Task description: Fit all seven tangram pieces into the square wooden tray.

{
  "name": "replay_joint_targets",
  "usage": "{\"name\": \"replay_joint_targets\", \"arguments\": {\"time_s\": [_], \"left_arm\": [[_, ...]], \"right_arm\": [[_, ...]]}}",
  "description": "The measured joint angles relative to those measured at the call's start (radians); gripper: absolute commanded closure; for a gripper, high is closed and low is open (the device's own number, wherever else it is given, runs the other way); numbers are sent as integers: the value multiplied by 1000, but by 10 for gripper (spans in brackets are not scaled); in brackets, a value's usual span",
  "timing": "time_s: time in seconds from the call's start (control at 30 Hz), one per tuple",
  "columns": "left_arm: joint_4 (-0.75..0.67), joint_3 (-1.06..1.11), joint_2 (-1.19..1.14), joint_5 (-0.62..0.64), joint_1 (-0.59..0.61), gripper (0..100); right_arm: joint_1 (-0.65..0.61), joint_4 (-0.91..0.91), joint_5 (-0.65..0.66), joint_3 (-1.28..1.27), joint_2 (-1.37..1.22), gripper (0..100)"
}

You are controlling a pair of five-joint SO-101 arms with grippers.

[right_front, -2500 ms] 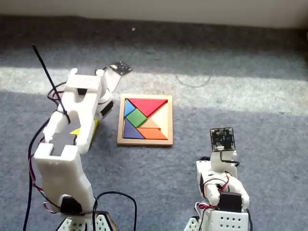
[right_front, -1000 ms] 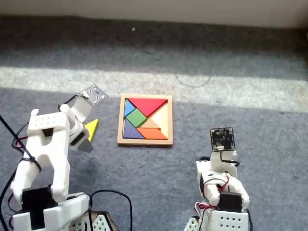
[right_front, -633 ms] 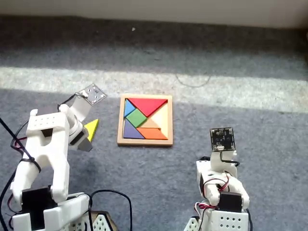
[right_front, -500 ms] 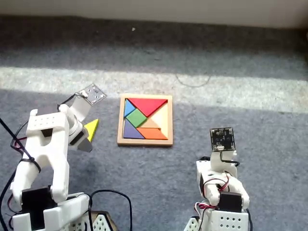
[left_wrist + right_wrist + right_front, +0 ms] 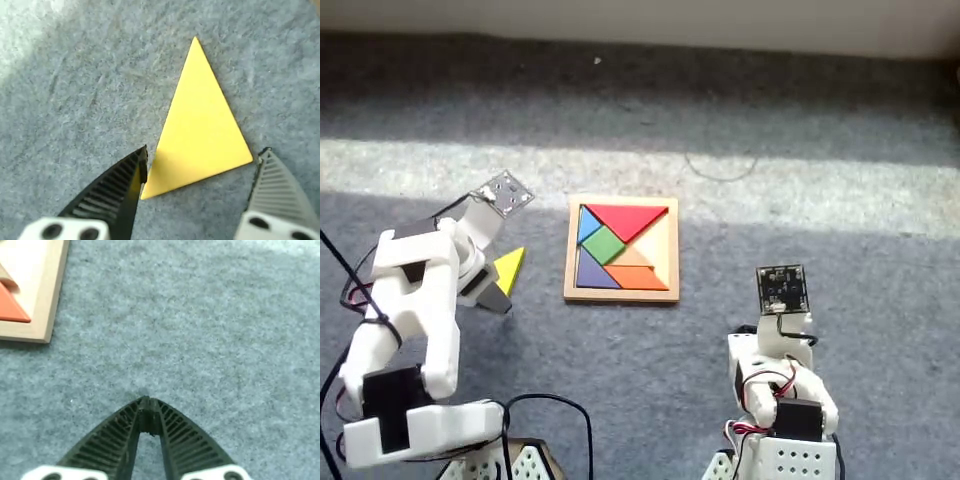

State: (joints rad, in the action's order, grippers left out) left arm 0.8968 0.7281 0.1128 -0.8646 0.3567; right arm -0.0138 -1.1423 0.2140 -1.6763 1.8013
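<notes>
Straddling the yellow triangle (image 5: 200, 125), the left gripper (image 5: 203, 152) stands open above the carpet (image 5: 75, 75), beside the tray (image 5: 620, 295); its arm (image 5: 415, 300) covers part of the triangle in the high view. Farther off, the right gripper (image 5: 145, 401) is closed and empty, the tray cut off at its view's edge.

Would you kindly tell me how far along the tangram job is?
Done: several coloured tangram pieces sit in the square wooden tray. In hand: the left gripper stands open around the flat yellow triangle on the grey carpet. Left: grasp it and fill the tray's bare right side.
</notes>
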Motion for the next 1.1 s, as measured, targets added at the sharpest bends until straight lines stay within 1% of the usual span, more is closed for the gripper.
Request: {"name": "replay_joint_targets", "arguments": {"time_s": [0.13,0.27,0.37,0.53,0.9,1.03,1.1], "left_arm": [[-71,-2,-95,-21,18,663],[-91,-3,-121,-25,18,664],[-94,-3,-133,-23,18,698],[-138,0,-144,-26,18,739],[-150,0,-138,-26,-14,769],[-144,0,-71,-26,-23,768],[-104,0,-23,-29,-28,768]], "right_arm": [[0,0,0,0,0,988],[0,0,0,0,0,988],[0,0,0,0,0,988],[0,0,0,0,0,988],[0,0,0,0,0,988],[0,0,0,0,0,988],[0,0,0,0,0,988]]}}
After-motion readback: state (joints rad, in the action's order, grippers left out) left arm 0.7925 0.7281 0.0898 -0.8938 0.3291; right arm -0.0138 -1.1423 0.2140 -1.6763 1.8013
